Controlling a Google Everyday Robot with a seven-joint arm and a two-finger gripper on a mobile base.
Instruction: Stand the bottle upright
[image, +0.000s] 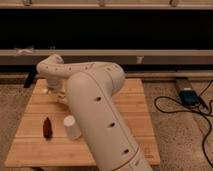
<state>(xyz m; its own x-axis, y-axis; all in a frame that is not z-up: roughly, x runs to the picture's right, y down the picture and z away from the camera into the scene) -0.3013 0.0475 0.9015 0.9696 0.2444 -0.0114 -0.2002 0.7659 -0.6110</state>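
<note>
Our white arm (95, 115) bends over the far left of the light wooden counter (137, 107), its end effector (58, 95) low there. We cannot tell its state or hold. The small cream-white plastic bottle (48, 91) seems hidden behind the arm. 1 plain white tapered cup (72, 127) stands near-left, right of 1 dark red-brown object (47, 128).

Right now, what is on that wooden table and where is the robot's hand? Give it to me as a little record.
table: wooden top on a speckled floor
arm: white, reaching from the foreground over the table
gripper: over the table's far left part, under the arm's bend
cup: white, near the front left, beside the arm
dark object: red-brown, left of the cup, apart from it
bottle: cannot be made out; possibly hidden by the arm
small box: on the floor at right, with dark cables
</note>
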